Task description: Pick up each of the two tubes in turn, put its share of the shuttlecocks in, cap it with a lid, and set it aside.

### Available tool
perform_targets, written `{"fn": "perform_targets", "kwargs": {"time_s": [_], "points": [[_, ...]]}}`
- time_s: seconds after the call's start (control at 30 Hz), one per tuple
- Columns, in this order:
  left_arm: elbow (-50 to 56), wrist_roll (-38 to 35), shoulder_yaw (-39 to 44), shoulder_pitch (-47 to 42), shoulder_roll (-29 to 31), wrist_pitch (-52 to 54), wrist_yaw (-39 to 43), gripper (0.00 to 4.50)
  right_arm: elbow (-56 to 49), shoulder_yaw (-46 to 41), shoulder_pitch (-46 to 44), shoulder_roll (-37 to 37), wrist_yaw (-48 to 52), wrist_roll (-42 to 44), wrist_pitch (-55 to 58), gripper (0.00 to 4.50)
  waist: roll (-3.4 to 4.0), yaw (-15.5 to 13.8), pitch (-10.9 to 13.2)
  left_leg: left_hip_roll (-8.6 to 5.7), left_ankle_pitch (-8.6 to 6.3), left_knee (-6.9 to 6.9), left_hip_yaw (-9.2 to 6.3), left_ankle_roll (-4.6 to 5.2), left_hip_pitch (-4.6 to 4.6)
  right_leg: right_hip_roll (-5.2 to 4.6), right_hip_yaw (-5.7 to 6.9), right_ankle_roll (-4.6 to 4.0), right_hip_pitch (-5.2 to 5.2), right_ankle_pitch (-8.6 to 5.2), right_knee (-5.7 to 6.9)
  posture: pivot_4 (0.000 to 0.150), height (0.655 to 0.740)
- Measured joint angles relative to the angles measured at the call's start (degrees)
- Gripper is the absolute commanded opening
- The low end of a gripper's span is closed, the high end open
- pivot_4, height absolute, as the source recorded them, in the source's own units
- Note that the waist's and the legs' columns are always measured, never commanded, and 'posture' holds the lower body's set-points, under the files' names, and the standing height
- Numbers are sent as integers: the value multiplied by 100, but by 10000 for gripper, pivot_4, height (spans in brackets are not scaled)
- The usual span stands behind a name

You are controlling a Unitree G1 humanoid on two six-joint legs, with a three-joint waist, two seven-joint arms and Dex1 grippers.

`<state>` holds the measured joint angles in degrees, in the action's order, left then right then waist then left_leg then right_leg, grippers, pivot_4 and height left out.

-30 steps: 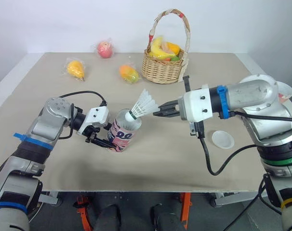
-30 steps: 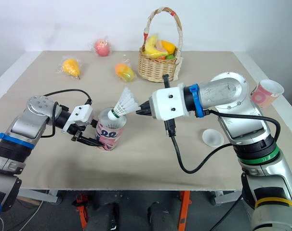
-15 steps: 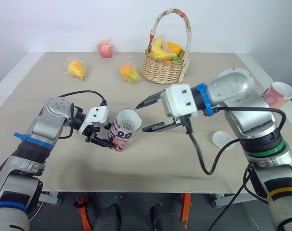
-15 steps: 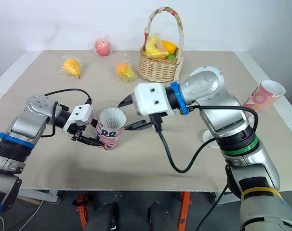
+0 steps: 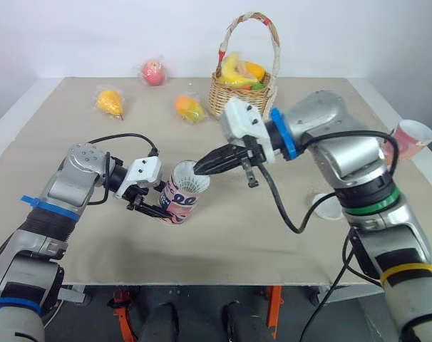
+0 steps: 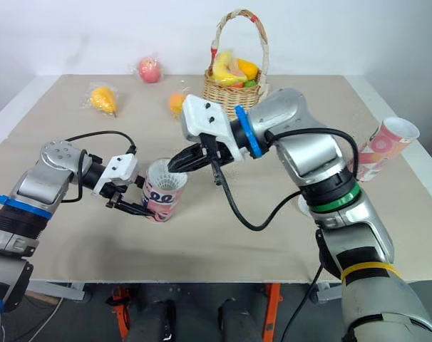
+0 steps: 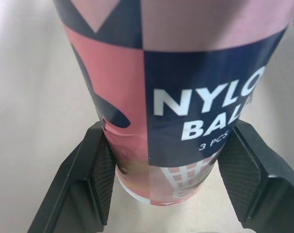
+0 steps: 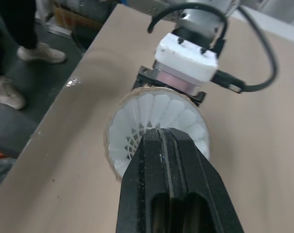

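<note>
The tube (image 5: 179, 198) sits left of centre in the head views, its base resting on the table (image 5: 237, 242) and tilted so that its open mouth faces up and to the right. It is judged to be a light, thin-walled cardboard cylinder with a glossy printed wrap: stiff along its length, easily crushed across it, and liable to slip under a loose hold. The correct place to grip is low on the body near the closed end, which leaves the mouth free. The left gripper (image 5: 157, 206) does exactly this, with its two pads clamped on opposite sides of the lower wall. The shuttlecock (image 8: 154, 112) lies inside the mouth, its white skirt spread to the rim. It is judged nearly weightless, and the skirt is springy and easily bent, so any push should be gentle and central. The left arm enters from the lower left, forearm angled toward the centre, wrist roughly level. The right arm reaches in from the right edge, elbow raised, forearm sloping down and to the left. The right gripper (image 5: 200, 168) has its fingers pressed together with nothing between them, and its tip is at the skirt. The second tube (image 5: 413, 137) lies at the right edge, and a lid (image 5: 326, 206) rests right of centre.
</note>
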<state>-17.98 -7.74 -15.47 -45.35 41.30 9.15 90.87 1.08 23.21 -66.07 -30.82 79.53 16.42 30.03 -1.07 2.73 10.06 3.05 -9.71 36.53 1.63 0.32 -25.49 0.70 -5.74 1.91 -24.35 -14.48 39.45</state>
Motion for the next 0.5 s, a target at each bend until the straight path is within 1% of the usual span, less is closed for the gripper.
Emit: {"fn": "perform_targets", "kwargs": {"time_s": [0.1,0.33,0.4,0.5], "points": [[-15,-1,0,-1,-2,-3,-2,28131,254,329,-309,159,139,-300,-194,291,0,-1,0,1,0,1,-2,0,0,1,3,-1,-2,-1,4,1500,7393],[-38,-9,0,-17,-25,-27,3,28131,1312,1573,-922,725,757,-1315,-506,291,0,1,0,2,0,3,-1,0,0,1,5,-7,-6,-4,15,1500,7393],[-37,-8,0,-18,-25,-32,7,28131,1549,1744,-1092,930,818,-1539,-556,291,-1,0,-1,2,0,4,-4,0,2,1,9,-14,-6,-9,27,1500,7393],[-49,2,0,-5,-5,-15,-5,28131,1854,1780,-1229,1227,846,-1744,-636,291,-5,-1,-3,-2,0,7,-10,0,8,1,12,-19,-8,-22,53,1500,7393]]}}
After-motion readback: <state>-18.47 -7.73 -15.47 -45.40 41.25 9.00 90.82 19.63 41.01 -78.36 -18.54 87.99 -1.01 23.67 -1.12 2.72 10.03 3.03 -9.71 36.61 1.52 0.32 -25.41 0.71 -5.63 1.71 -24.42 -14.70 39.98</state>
